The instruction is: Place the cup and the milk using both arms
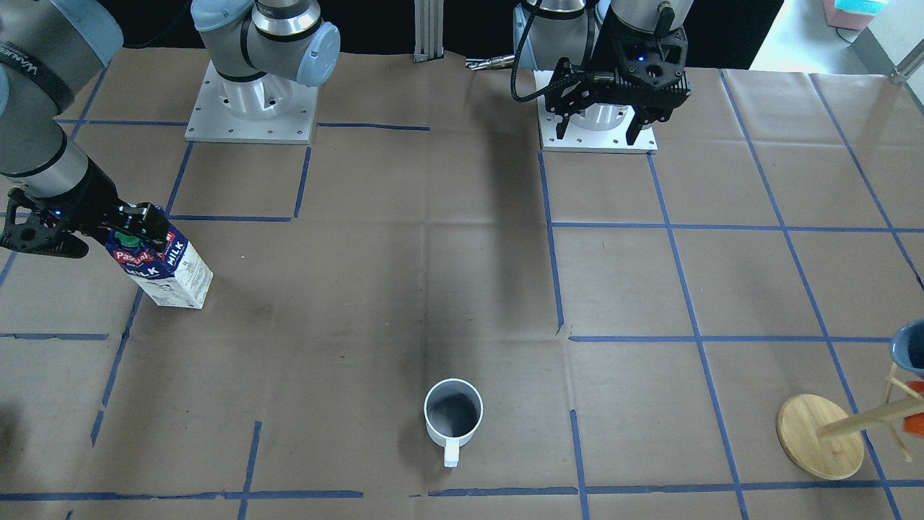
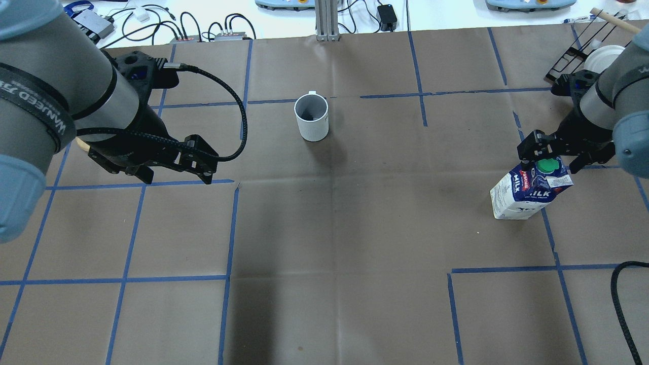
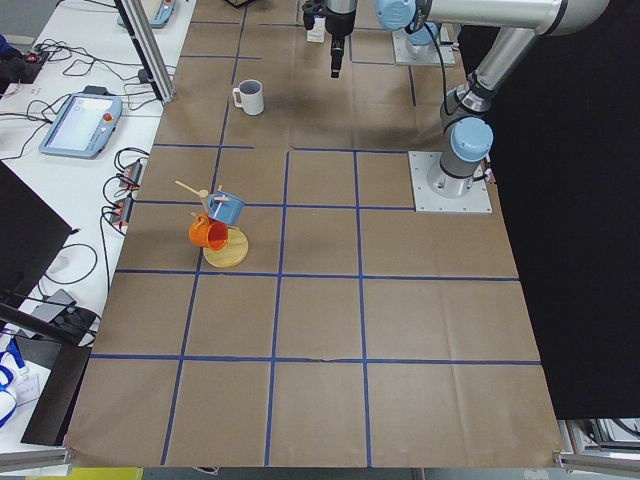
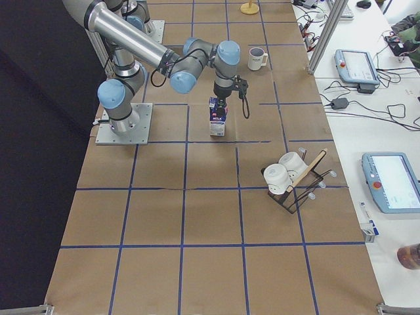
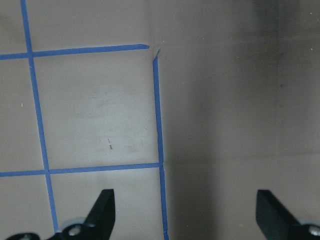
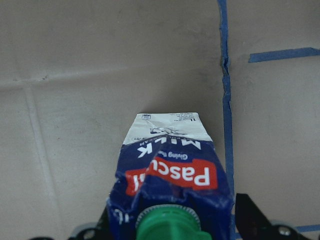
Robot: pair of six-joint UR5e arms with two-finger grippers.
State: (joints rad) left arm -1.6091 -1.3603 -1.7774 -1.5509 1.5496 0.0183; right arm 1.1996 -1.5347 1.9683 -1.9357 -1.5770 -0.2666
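Observation:
The cup (image 1: 452, 415) (image 2: 311, 119) is a white mug, upright on the brown paper, with its handle toward the operators' side. No gripper is near it. The milk (image 1: 170, 271) (image 2: 522, 195) (image 6: 170, 165) stands on the table at the robot's right. My right gripper (image 2: 550, 159) (image 6: 170, 225) is closing around the carton's top, a finger on each side beside the green cap. My left gripper (image 2: 177, 177) (image 1: 598, 133) (image 5: 185, 215) hangs open and empty above bare paper, well back from the cup and to its left in the overhead view.
A wooden mug tree (image 1: 819, 437) with a blue and an orange mug stands at the robot's far left. A black wire rack (image 4: 289, 177) with white cups is at the far right. Both arm bases (image 1: 249, 108) sit at the robot's edge.

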